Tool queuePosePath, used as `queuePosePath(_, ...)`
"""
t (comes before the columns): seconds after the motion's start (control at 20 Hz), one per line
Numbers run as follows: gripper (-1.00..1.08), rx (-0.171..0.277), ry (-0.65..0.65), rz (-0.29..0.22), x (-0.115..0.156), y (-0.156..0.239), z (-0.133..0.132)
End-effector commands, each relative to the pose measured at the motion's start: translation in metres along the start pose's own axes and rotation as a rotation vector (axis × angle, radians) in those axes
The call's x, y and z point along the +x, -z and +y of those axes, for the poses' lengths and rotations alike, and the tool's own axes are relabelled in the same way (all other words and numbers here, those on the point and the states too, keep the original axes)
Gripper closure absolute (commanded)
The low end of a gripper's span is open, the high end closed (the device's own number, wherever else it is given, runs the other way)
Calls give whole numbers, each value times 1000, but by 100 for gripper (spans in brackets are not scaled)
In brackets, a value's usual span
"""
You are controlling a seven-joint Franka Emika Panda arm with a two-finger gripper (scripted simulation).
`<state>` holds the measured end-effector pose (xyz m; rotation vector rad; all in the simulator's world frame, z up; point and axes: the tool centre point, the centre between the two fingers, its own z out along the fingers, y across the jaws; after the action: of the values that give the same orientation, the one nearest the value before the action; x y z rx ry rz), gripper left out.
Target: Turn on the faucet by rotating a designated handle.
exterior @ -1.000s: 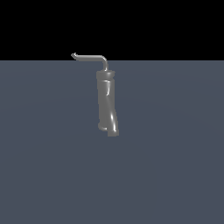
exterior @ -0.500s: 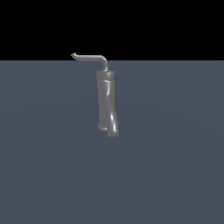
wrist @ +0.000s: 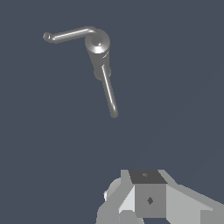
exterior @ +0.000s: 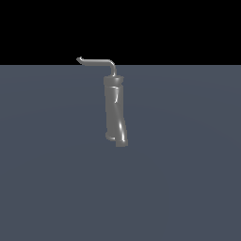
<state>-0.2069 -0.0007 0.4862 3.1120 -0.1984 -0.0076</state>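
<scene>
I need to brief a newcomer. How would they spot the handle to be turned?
Find the tall grey faucet standing alone on the blue-grey floor. The handle is the thin bent rod on top, far slimmer than the column, ending in a small hook.

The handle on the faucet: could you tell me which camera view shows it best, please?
The exterior view. There the handle appears side-on against black, its L bend and hooked tip plain above the faucet. The wrist view looks down on it, foreshortening the bend.
</scene>
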Motion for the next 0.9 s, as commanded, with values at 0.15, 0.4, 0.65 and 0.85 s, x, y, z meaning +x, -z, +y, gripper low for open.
queuePosePath(0.15,108,7,-116,-1,26,-5,-11)
queuePosePath(0.4,108,12,-228,-2,52,-12,-22)
queuePosePath(0.65,108,16,-341,-4,77,-21,-33)
queuePosePath(0.85,108,19,-432,-5,97,-29,-43)
